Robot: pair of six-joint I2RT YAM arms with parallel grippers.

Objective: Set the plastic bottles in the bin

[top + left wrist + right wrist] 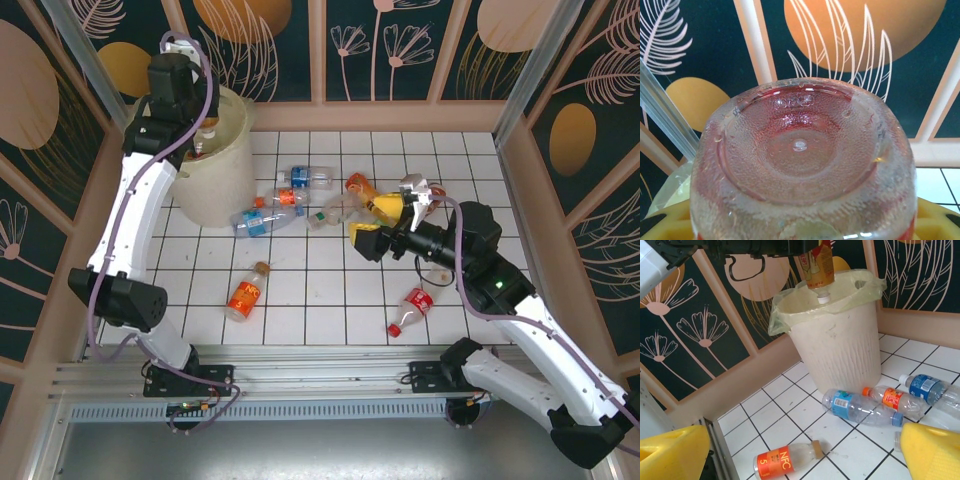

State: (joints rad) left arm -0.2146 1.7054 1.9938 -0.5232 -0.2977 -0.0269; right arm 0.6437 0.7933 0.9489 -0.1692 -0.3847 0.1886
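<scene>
The cream-white bin (pixel 222 170) with its pale-yellow bag stands at the back left. My left gripper (pixel 203 137) hangs over its mouth, shut on a clear plastic bottle with a red label (pixel 819 262) that points cap down. That bottle's base (pixel 800 145) is right in front of the left wrist camera, between the yellow fingers (pixel 939 216). Several more bottles lie on the tiles: a blue-labelled one (pixel 262 221), an orange-labelled one (pixel 281 198), an NFC bottle (pixel 246 293) and a red-labelled one (pixel 411 310). My right gripper (pixel 373 226) stands open above the tiles, holding nothing.
Patterned walls close in the tiled floor on three sides. An orange bottle (pixel 368 189) and clear bottles (pixel 308 178) lie close to the right gripper. In the right wrist view the NFC bottle (pixel 785 460) lies between the open yellow fingers (pixel 932 452), lower down.
</scene>
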